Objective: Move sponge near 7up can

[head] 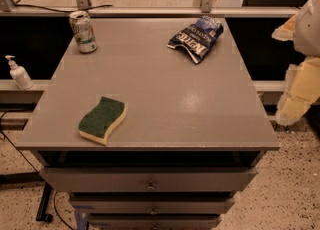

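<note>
The sponge [102,119], dark green on top with pale yellow foam below, lies flat near the front left corner of the grey table [165,99]. The 7up can [83,31], silver-white and green with red marks and dented, stands upright at the back left corner. My gripper [299,91] is at the far right edge of the view, pale yellow and white, beyond the table's right side and well away from both the sponge and the can. It holds nothing that I can see.
A dark blue chip bag [196,38] lies at the back right of the table. A white pump bottle [19,73] stands on a ledge left of the table. Drawers [150,184] sit below the tabletop's front edge.
</note>
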You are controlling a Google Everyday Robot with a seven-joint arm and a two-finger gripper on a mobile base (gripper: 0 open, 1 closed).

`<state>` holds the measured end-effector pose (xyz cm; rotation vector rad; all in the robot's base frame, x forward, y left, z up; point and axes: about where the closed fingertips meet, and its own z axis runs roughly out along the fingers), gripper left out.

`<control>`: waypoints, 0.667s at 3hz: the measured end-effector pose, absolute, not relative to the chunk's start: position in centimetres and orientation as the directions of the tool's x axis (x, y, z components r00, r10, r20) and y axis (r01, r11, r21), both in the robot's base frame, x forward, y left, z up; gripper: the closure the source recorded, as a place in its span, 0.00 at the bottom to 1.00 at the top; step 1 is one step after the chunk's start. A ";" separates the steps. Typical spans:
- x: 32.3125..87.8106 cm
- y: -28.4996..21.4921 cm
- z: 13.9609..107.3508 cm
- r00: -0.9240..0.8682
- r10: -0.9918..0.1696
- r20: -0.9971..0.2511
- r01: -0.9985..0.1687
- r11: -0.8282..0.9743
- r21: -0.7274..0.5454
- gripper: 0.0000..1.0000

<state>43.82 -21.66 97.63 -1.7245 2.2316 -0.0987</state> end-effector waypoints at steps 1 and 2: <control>43.8 -21.7 97.6 -0.221 -0.953 -0.207 -0.931 0.270 -0.246 0.00; 44.0 -20.5 97.1 -0.179 -0.954 -0.242 -0.938 0.239 -0.250 0.00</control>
